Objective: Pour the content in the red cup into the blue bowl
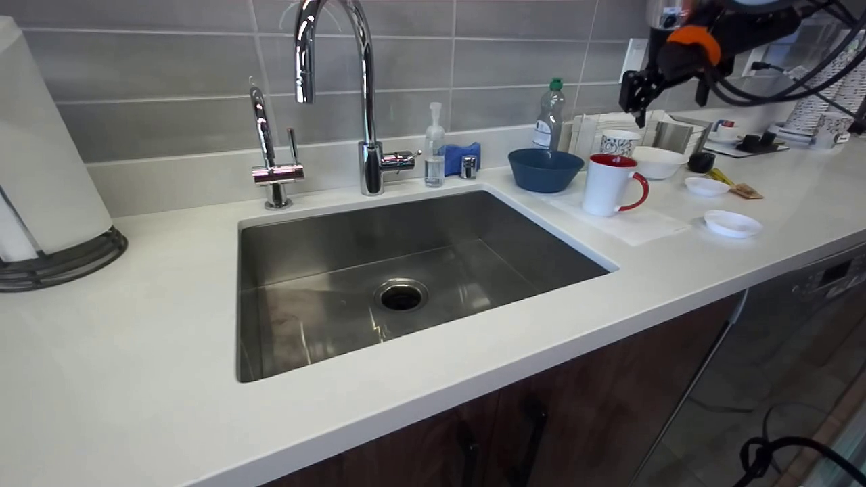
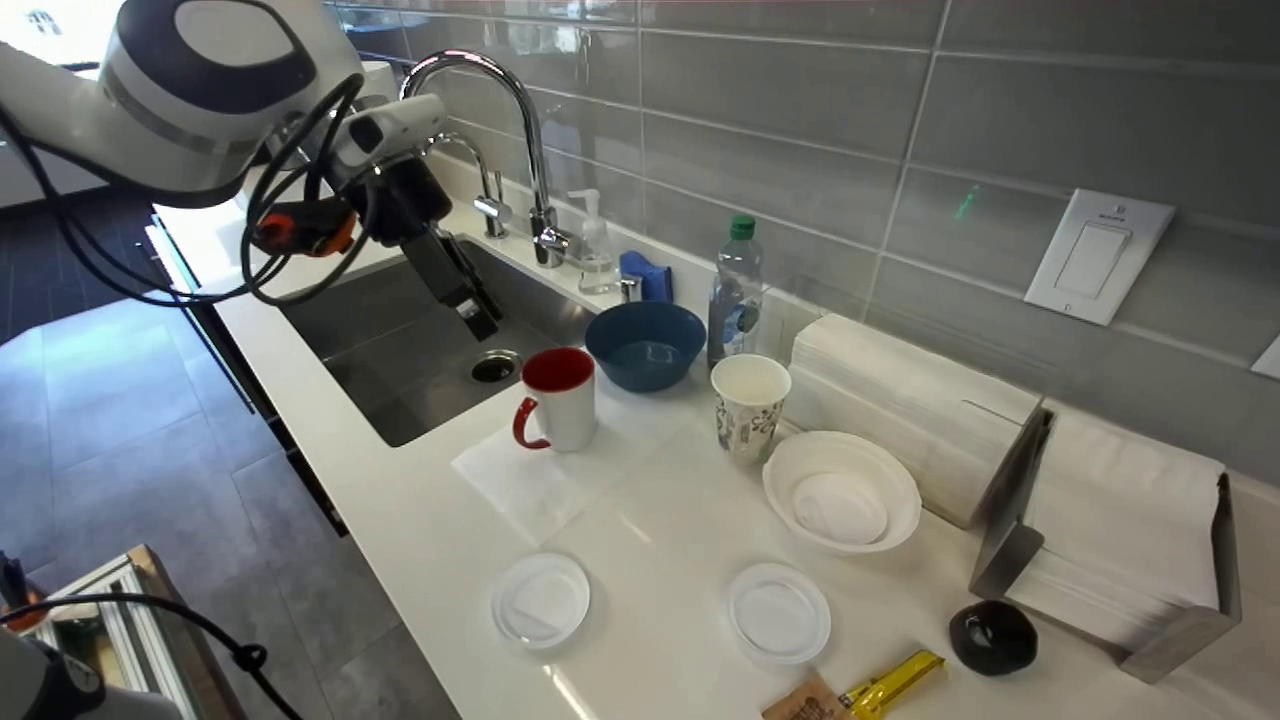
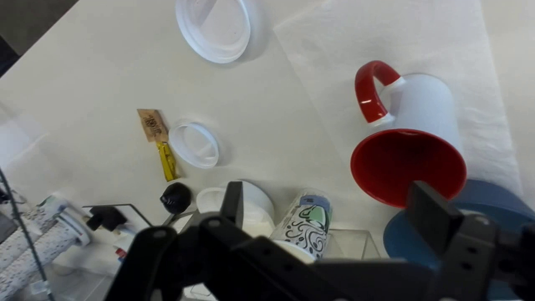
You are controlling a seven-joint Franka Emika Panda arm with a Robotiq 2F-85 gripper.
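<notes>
The red cup is a mug, white outside with a red inside and red loop handle. It stands upright on a white napkin in both exterior views (image 1: 601, 188) (image 2: 572, 415), and in the wrist view (image 3: 428, 104). Its contents cannot be made out. The blue bowl stands beside it, toward the wall, in both exterior views (image 1: 545, 172) (image 2: 643, 362); in the wrist view (image 3: 407, 240) it is partly hidden by a finger. My gripper (image 1: 671, 111) is open and empty, raised above the counter; its fingers also show in an exterior view (image 2: 480, 312) and the wrist view (image 3: 330, 202).
A patterned paper cup (image 2: 748, 415) and a white bowl (image 2: 845, 495) stand near the mug. Two small white dishes (image 2: 540, 600) (image 2: 778, 612) lie on the counter. A dish soap bottle (image 2: 737, 290) is behind the blue bowl. The sink (image 1: 406, 270) and tall faucet (image 1: 367, 88) are beside them.
</notes>
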